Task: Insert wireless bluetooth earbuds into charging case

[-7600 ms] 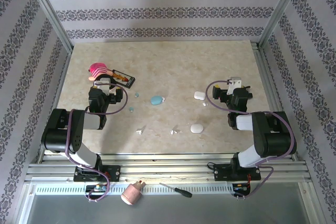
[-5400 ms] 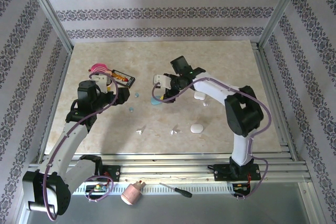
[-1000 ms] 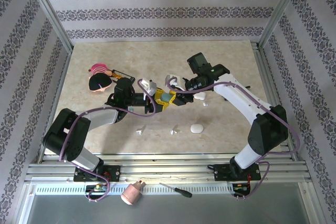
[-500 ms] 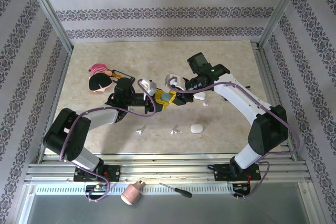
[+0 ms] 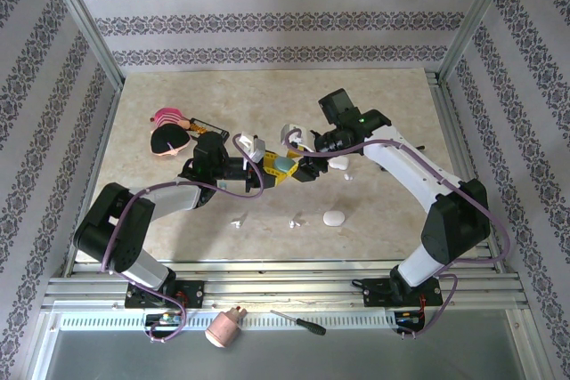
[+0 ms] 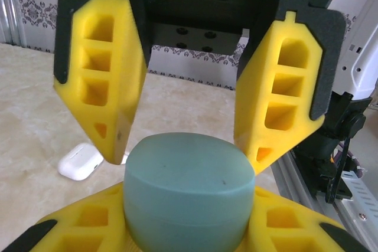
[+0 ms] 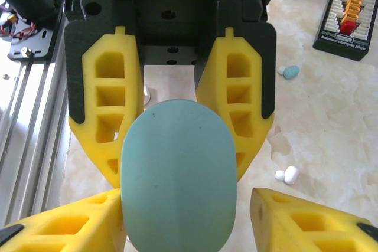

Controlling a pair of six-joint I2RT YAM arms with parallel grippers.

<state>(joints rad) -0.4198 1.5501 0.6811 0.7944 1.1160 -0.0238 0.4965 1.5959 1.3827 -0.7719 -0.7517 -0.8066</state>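
The blue-green charging case (image 5: pixel 284 165) is held above the middle of the table between both grippers. My left gripper (image 5: pixel 275 169) is shut on it; in the left wrist view its yellow fingers (image 6: pixel 295 228) press the charging case (image 6: pixel 189 193) from both sides. My right gripper (image 5: pixel 295 163) stands open around the case, and in the right wrist view a gap shows between the case (image 7: pixel 177 175) and its right finger (image 7: pixel 307 219). White earbuds (image 5: pixel 239 219) (image 5: pixel 292 221) lie on the table near the front. A pale blue earbud (image 7: pixel 289 72) lies farther left.
Two white cases (image 5: pixel 333 217) (image 5: pixel 338 164) lie on the right half of the table. A pink toy (image 5: pixel 166 129) and a black bit holder (image 5: pixel 210 133) sit at the back left. Metal rails (image 5: pixel 285 287) run along the near edge.
My left gripper has closed onto the charging case, and my right gripper has opened off it. Both arms have risen and reached in toward the middle of the table.
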